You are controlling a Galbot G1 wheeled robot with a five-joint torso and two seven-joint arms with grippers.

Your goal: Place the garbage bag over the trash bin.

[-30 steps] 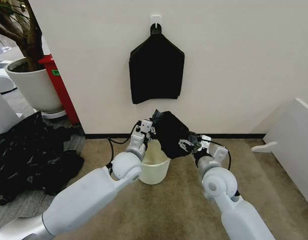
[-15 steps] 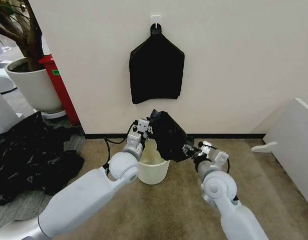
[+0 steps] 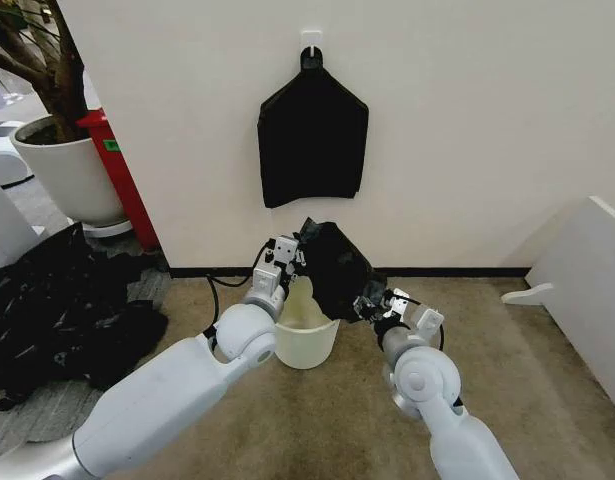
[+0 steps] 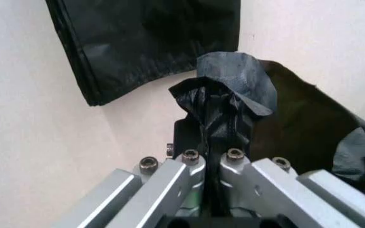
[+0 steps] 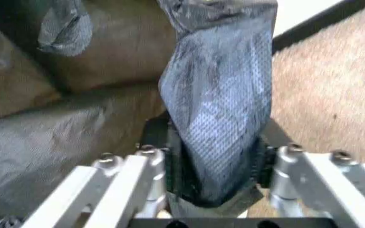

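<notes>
The cream-white trash bin [image 3: 307,340] stands on the carpet near the wall. Above its rim the glossy black garbage bag [image 3: 334,268] hangs stretched between both grippers. My left gripper [image 3: 292,252] is shut on the bag's upper left edge, just above the bin's far-left rim; the pinched fold of the garbage bag [image 4: 224,107] rises from between the left gripper [image 4: 211,164]. My right gripper [image 3: 375,303] is partly open, closing on the bag's lower right edge, beside the bin's right rim, with a strip of the garbage bag [image 5: 220,109] between the right gripper's fingers.
A flat black bundle [image 3: 312,140] hangs from a wall hook above the bin. A big black plastic heap [image 3: 57,310] lies on the floor at left, beside a white plant pot [image 3: 67,175] and a red object [image 3: 122,190]. A white panel [image 3: 587,290] stands at right.
My right gripper has moved left towards the bin, bringing the bag's lower edge closer to the rim. The left gripper has shifted slightly left and up; the bag now hangs narrower.
</notes>
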